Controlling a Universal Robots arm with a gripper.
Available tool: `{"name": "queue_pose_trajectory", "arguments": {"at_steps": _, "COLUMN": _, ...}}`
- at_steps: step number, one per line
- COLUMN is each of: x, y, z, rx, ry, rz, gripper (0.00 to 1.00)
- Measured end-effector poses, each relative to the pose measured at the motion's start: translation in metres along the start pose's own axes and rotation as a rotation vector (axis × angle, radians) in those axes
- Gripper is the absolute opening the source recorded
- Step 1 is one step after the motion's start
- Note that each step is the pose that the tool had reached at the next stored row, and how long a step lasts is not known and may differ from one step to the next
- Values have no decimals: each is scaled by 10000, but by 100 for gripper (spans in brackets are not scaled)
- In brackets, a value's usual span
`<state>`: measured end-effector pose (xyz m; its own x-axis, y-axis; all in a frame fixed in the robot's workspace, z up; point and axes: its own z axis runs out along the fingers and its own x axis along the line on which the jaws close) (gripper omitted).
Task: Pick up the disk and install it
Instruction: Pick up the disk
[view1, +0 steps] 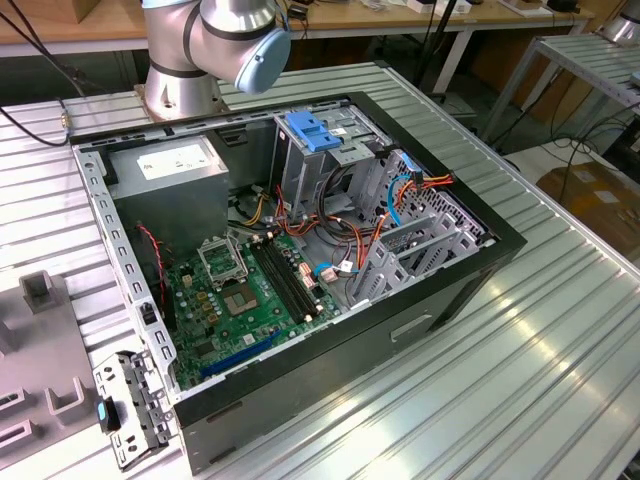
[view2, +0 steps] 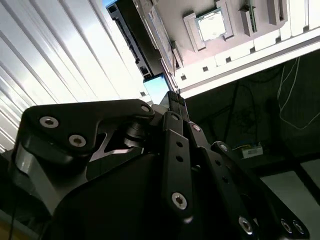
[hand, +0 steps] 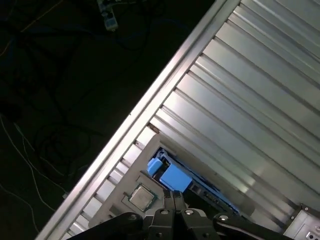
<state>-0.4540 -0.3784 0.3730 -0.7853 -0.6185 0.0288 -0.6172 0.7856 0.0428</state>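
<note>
Hand (hand: 175, 196) above ribbed table (hand: 250, 100), dark floor (hand: 50, 100)

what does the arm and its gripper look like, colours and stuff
The arm is silver-grey metal in rounded tube sections, with a light-blue round cap on one joint and a silver base. The gripper is black, built from flat linkage bars studded with silver screw heads, and it narrows to two slim fingers.

Computer case (view1: 300, 415) lies on table (view1: 540, 360); disk (hand: 176, 177) seemingly just ahead of hand (hand: 175, 196).
</note>
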Motion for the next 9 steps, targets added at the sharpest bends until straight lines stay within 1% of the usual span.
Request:
{"name": "queue_pose_trajectory", "arguments": {"at_steps": 1, "x": 0, "y": 0, "z": 0, "rx": 11, "ry": 17, "rz": -389, "gripper": 11}}
{"name": "queue_pose_trajectory", "arguments": {"at_steps": 3, "x": 0, "y": 0, "z": 0, "rx": 21, "ry": 31, "rz": -720, "gripper": 11}}
{"name": "queue_pose_trajectory", "arguments": {"at_steps": 6, "x": 0, "y": 0, "z": 0, "rx": 40, "ry": 59, "rz": -1373, "gripper": 11}}
{"name": "queue_pose_trajectory", "arguments": {"at_steps": 9, "x": 0, "y": 0, "z": 0, "rx": 54, "ry": 80, "rz": -1870, "gripper": 11}}
